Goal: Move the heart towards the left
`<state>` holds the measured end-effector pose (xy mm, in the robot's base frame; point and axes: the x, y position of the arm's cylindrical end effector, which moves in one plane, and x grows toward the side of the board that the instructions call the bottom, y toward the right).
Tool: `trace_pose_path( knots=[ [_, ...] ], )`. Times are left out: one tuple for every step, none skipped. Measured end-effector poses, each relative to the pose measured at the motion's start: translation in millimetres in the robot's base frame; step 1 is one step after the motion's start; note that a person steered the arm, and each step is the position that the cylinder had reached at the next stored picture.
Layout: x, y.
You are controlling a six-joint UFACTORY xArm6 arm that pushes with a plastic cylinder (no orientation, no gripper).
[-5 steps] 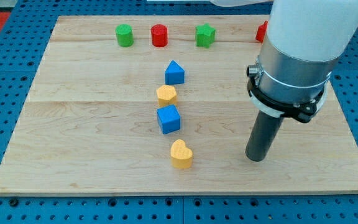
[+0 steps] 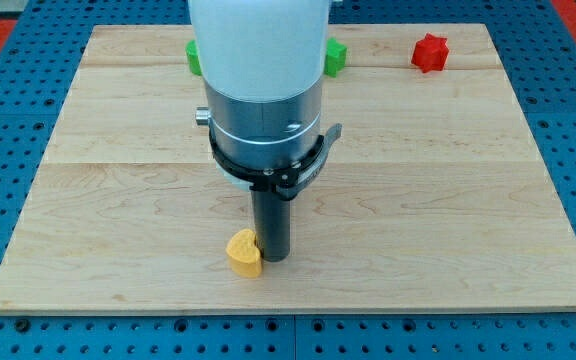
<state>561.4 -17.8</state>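
Note:
The yellow heart lies near the view's bottom, a little left of centre. My tip stands right against the heart's right side, touching it. The arm's wide body above the rod hides the middle of the board, so the two blue blocks and the other yellow block do not show.
A red star-shaped block sits at the view's top right. A green block and another green block peek out on either side of the arm at the top. The wooden board ends close below the heart.
My tip has swept from the board's right side to the left, reaching the heart. The heart has shifted left and slightly down. The arm now covers the middle blocks, and the red star shows.

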Motion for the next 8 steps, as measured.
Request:
trace_pose_path(
  knots=[
    [24.3, 1.4],
    [4.4, -57.2],
    [-43.3, -76.3],
    [-52.3, -89.1],
    [-79.5, -112.2],
    [-87.8, -149.3],
    [-54.8, -137.1],
    [-26.4, -106.2]
  ],
)
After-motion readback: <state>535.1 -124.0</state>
